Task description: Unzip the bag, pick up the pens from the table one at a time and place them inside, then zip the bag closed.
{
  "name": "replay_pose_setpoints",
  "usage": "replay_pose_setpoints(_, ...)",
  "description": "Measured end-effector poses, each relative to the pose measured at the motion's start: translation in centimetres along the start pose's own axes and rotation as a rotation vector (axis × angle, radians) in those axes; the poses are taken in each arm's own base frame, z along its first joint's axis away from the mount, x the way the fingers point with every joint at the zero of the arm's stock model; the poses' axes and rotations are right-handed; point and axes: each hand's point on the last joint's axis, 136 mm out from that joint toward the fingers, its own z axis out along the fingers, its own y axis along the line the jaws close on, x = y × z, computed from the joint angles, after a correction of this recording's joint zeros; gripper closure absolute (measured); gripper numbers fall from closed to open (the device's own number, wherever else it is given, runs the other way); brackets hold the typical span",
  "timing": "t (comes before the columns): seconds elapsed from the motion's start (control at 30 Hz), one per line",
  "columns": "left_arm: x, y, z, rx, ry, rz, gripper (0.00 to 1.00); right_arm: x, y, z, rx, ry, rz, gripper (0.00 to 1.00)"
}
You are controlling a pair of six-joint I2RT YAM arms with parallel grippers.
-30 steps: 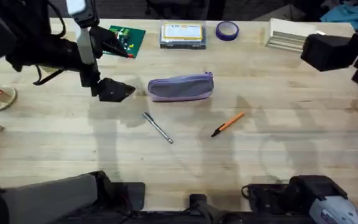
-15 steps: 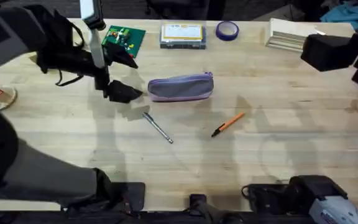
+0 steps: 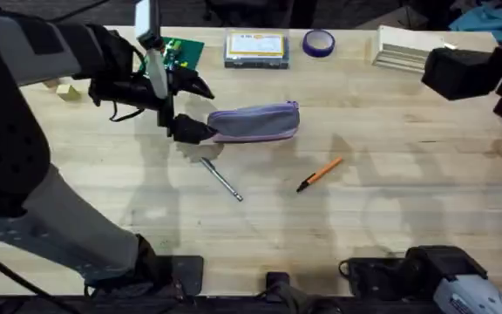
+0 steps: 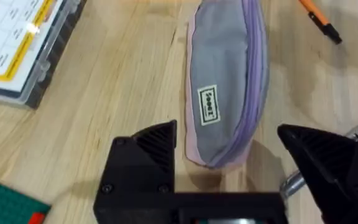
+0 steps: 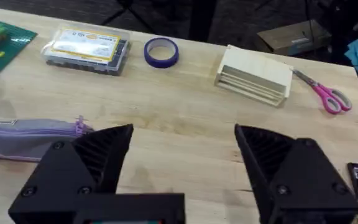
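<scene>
Now the left gripper (image 3: 192, 131) has reached the bag (image 3: 255, 121), seemingly untouched.

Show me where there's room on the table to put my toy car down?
Bare wood lies right of the orange pen, and along the near edge below the silver pen. It is crowded at the back: box, tape roll, and around the bag at the left gripper.

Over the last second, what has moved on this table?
The left arm's black tool slid right across the light wooden table to the lavender-purple pencil pouch's end, jaws open around it. The pouch, silver-grey pen and orange pen stayed put.
</scene>
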Motion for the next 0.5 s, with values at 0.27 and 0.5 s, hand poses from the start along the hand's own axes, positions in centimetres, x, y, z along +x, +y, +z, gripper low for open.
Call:
replay_pose_setpoints(0.27, -0.48, -0.01, 0.75, 0.011, -0.005, 0.034, 0.073, -0.24, -0.03, 0.00, 0.001, -0.010, 0.000, 0.003)
replay_pose_setpoints(0.5, -0.52, 0.02, 0.78, 0.010, -0.007, 0.037, 0.786, -0.36, -0.04, 0.00, 0.002, -0.015, -0.001, 0.003)
